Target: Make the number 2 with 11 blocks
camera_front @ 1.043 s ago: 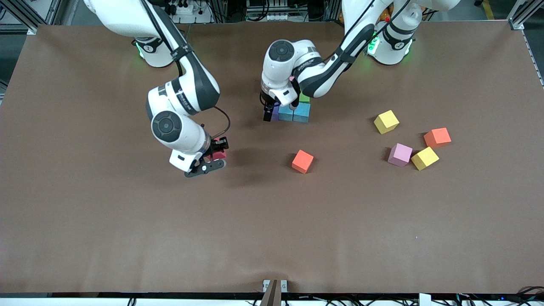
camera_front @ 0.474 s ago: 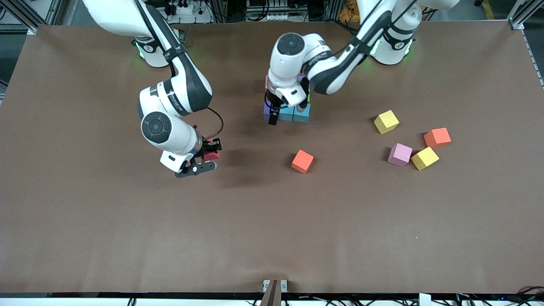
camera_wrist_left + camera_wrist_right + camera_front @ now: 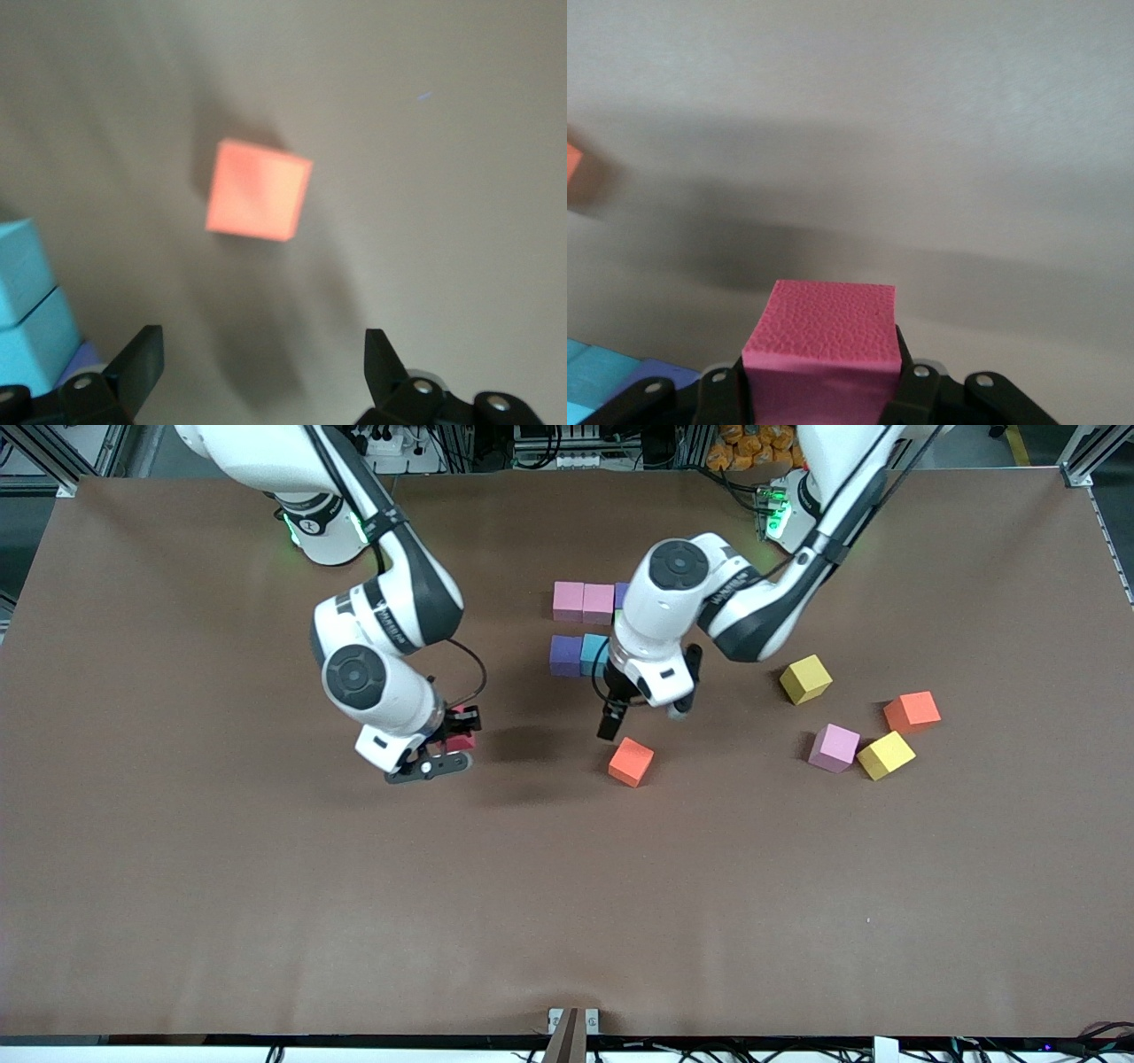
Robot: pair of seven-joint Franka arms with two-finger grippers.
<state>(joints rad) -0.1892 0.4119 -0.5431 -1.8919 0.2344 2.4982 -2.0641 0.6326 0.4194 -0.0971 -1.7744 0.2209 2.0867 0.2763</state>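
Note:
Part of the number 2 lies at mid-table: two pink blocks (image 3: 568,600) (image 3: 598,602) with a purple one (image 3: 622,592) half hidden by the left arm. Nearer the camera sit a purple block (image 3: 564,655) and a blue one (image 3: 592,654). My left gripper (image 3: 644,717) (image 3: 263,354) is open high above the table, passing near an orange-red block (image 3: 631,762) (image 3: 259,189), nothing between its fingers. My right gripper (image 3: 454,740) (image 3: 822,372) is shut on a deep pink-red block (image 3: 822,328), raised over bare table toward the right arm's end.
Loose blocks lie toward the left arm's end: a yellow one (image 3: 805,678), an orange-red one (image 3: 912,711), a pink one (image 3: 834,747) and a second yellow one (image 3: 885,755). The left arm's wrist hides the rest of the built rows.
The left arm has swung away from the built rows toward the camera, passing open near the orange-red block and uncovering the pink row. The right arm shifted slightly, still holding its block.

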